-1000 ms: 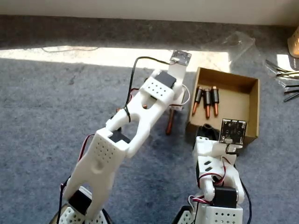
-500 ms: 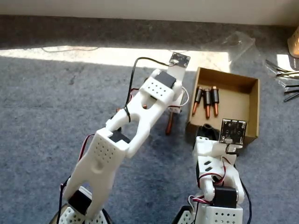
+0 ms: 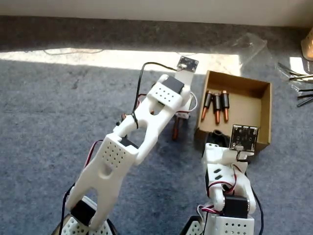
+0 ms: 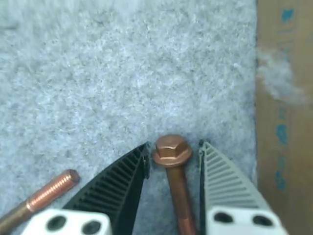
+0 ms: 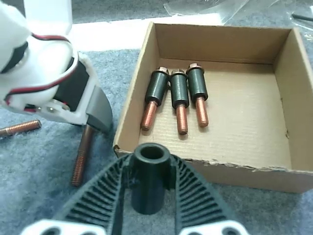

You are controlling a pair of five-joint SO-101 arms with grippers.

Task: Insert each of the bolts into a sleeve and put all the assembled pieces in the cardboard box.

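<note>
Left of the cardboard box (image 3: 244, 108), our left gripper (image 4: 174, 147) is part open around a copper bolt (image 4: 177, 188) — it is still apart from the sleeve (image 5: 148, 188) our right gripper (image 5: 150, 162) clamps.

Three sleeved bolts (image 5: 178, 95) lie side by side in the box (image 3: 247, 105). Just left of the box, the left claw (image 4: 173, 147) is part open around a bolt (image 4: 172, 152). A second bolt (image 5: 19, 128) lies farther left. Before the box, the right claw (image 5: 150, 159) holds a sleeve (image 5: 149, 181).
</note>
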